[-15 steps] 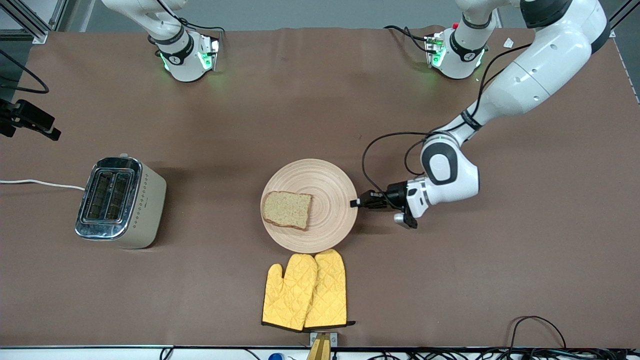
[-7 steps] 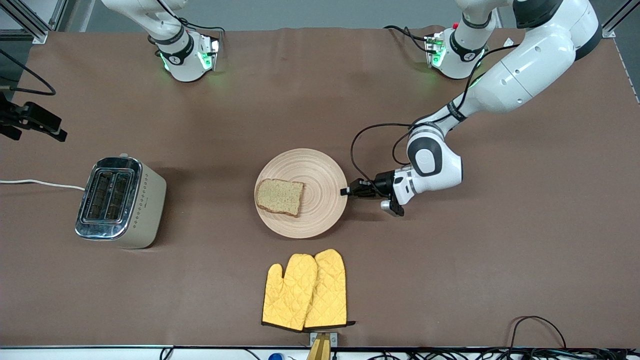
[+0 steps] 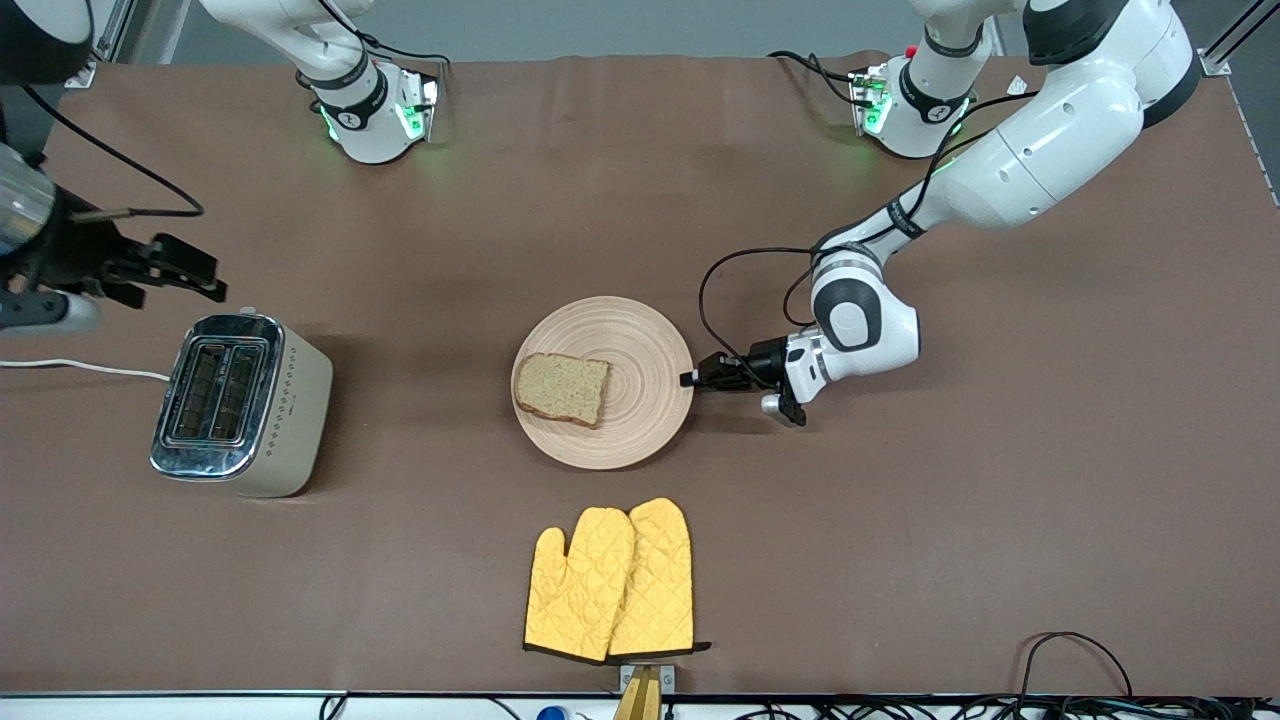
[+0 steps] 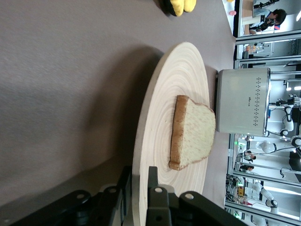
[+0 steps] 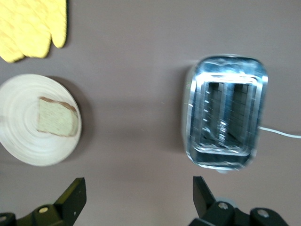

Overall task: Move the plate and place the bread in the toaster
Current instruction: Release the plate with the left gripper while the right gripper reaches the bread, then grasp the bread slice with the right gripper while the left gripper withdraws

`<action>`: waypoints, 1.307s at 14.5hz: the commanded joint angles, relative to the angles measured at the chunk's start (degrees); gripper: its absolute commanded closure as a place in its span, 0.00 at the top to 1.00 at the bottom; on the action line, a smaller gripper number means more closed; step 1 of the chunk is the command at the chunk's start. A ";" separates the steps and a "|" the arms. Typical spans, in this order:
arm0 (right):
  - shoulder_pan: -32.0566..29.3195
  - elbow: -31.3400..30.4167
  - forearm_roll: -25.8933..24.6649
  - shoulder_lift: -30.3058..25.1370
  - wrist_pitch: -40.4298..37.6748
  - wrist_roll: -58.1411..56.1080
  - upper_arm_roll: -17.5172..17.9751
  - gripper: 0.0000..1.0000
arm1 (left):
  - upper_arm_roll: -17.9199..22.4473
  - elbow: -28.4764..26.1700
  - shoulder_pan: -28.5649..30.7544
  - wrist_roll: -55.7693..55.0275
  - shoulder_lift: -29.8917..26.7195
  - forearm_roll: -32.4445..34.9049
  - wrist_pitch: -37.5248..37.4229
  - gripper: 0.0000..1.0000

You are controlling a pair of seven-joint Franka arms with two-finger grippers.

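Observation:
The round wooden plate point(image 3: 640, 360) sits mid-table with the slice of bread point(image 3: 562, 388) on it. My left gripper point(image 3: 690, 379) is shut on the plate's rim at the edge toward the left arm's end; in the left wrist view the rim point(image 4: 143, 141) sits between the jaws and the bread point(image 4: 193, 133) lies on the plate. The toaster point(image 3: 240, 402) stands toward the right arm's end, slots up. My right gripper point(image 3: 205, 277) is open in the air over the table just beside the toaster; its wrist view shows the toaster point(image 5: 226, 117), the plate point(image 5: 19, 141) and the bread point(image 5: 57, 117).
A pair of yellow oven mitts point(image 3: 612, 582) lies nearer the front camera than the plate. The toaster's white cord point(image 3: 80, 367) runs off the table's end. Cables lie along the front edge.
My left gripper has dragged the plate with the bread away from the mitts and slightly toward the toaster. My right gripper has come in over the table beside the toaster.

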 commanded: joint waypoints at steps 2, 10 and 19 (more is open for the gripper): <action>5.40 -2.28 2.37 4.32 7.99 8.35 -0.20 1.00 | 2.21 1.00 -1.12 0.84 -0.83 -1.84 0.12 0.63; 17.44 -9.94 4.22 16.17 31.46 13.20 -0.20 1.00 | 2.30 8.02 6.25 -5.31 -2.69 0.61 0.47 1.00; 25.71 -17.49 4.22 24.01 45.80 22.17 -0.29 1.00 | 7.92 19.10 14.60 -17.70 -2.33 22.04 -23.23 1.00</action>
